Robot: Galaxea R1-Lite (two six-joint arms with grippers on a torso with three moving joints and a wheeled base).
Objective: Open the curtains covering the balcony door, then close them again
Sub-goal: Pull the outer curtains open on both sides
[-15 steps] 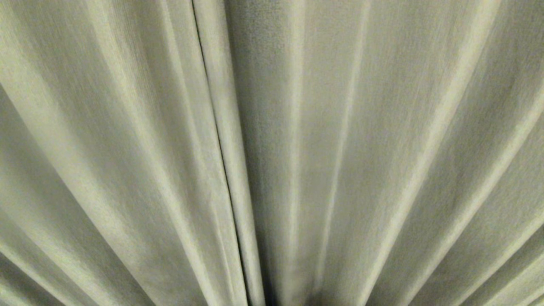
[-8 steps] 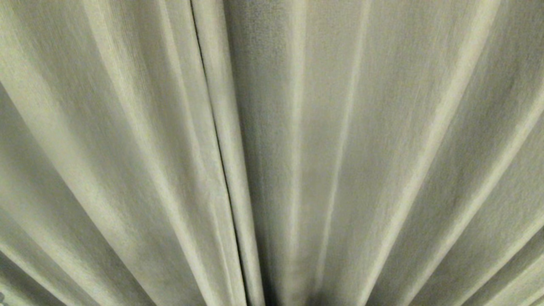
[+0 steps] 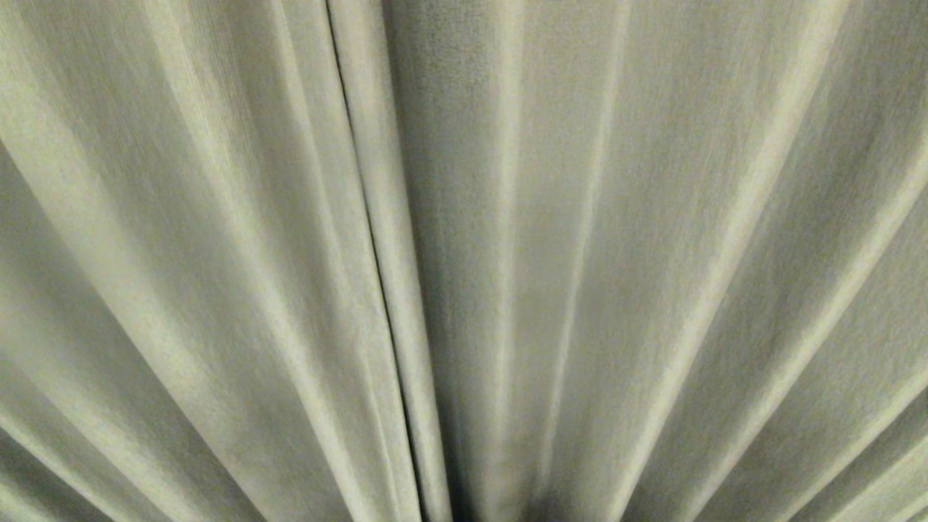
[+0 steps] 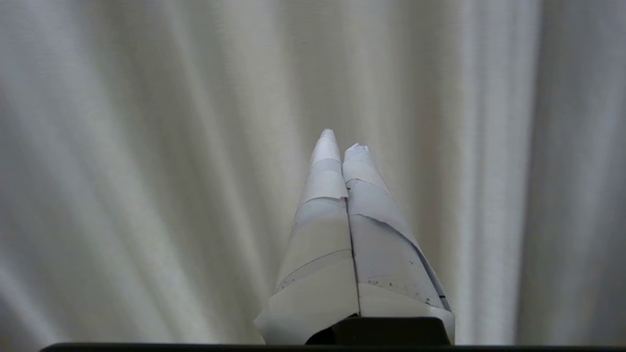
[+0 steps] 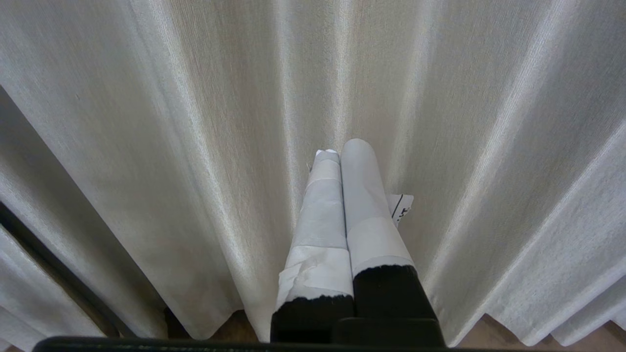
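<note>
Facing drawn curtains [image 3: 580, 261] that fill the head view; the balcony door is hidden behind them, not visible anywhere. Neither arm shows in the head view. Left end effector [image 4: 341, 139] has its taped fingers pressed together, holding nothing, tips aimed at the pleats, apparently short of the fabric. Right end effector [image 5: 342, 149] is also pressed together and empty, tips right at the cloth low down; contact can't be confirmed. The floor [image 5: 234, 325] shows below the hem in the right wrist view.

Step in hand, by my read: start of opening, nothing parted yet. To do it well: go for the dark vertical seam [image 3: 370, 239] left of centre in the head view, where two panel edges overlap. Spread the fingers before reaching, pinch a thick fold at the leading edge, not a single thin layer. Pull sideways along the track, level, not downward. Woven cloth will likely slip from smooth taped fingers, so grab a deep fold. Keep both layers together if a sheer hangs behind; none can be told apart here.

Look: cream-beige woven fabric, long vertical pleats fanning out from low centre, soft shadows between folds. Hem is wavy and hangs just above the floor.
</note>
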